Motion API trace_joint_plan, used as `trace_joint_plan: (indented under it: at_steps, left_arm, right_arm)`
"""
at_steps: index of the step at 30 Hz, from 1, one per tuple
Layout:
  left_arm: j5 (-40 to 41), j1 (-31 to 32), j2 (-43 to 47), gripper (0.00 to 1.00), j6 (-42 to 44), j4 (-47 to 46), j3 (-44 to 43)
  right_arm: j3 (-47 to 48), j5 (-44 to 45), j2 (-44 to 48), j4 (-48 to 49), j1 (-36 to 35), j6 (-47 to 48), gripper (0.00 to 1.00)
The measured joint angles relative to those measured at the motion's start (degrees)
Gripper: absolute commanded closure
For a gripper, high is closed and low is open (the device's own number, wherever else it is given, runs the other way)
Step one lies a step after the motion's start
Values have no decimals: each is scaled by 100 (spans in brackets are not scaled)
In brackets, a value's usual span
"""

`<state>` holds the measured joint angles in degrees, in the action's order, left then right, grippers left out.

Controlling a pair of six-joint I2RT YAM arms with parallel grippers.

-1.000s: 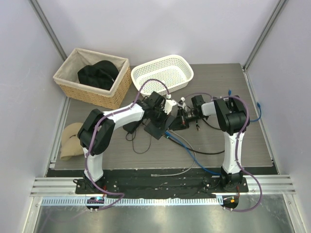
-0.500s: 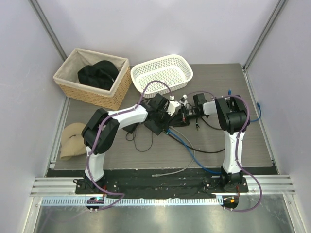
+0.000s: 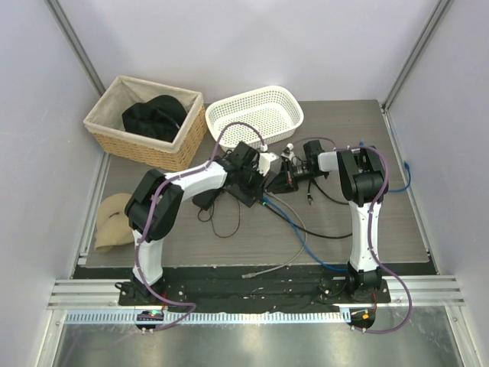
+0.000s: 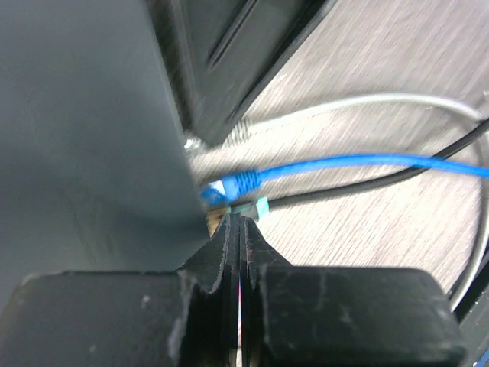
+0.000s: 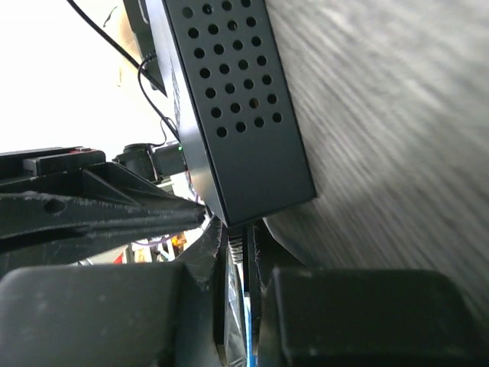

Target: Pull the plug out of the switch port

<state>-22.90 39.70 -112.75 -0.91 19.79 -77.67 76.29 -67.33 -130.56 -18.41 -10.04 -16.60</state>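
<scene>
1. Shows the left gripper (image 4: 237,225) pinched fully together, nothing between its fingers.
2. Puts its tips right at a teal clip (image 4: 257,207), just below the blue plug (image 4: 229,186) at the edge of the switch (image 4: 84,138).
3. Trails a blue cable (image 4: 367,161) rightward from that plug, over the table (image 4: 397,229).
4. Shows the right gripper (image 5: 238,237) nearly closed on a thin dark piece (image 5: 235,243); cannot tell whether plug or cable.
5. Places the switch's perforated side directly ahead of those tips.

We count two: left gripper (image 4: 238,229) and right gripper (image 5: 241,245). One switch (image 5: 237,99) sits at the right one. Beside the left are three: blue cable (image 4: 344,162), grey cable (image 4: 367,103), black cable (image 4: 367,183). Beyond both are two: wicker basket (image 3: 107,134), white basket (image 3: 254,115).
</scene>
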Motion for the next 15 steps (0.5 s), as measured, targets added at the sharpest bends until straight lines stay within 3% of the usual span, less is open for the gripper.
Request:
trace_joint_plan:
  at_steps: [11, 15]
  left_arm:
    - [625, -111, 35, 100, -308, 367, 177]
    - [505, -168, 31, 100, -398, 409, 184]
  right_arm:
    - [-81, 94, 35, 59, 74, -26, 99]
    - [-164, 120, 74, 146, 81, -55, 99]
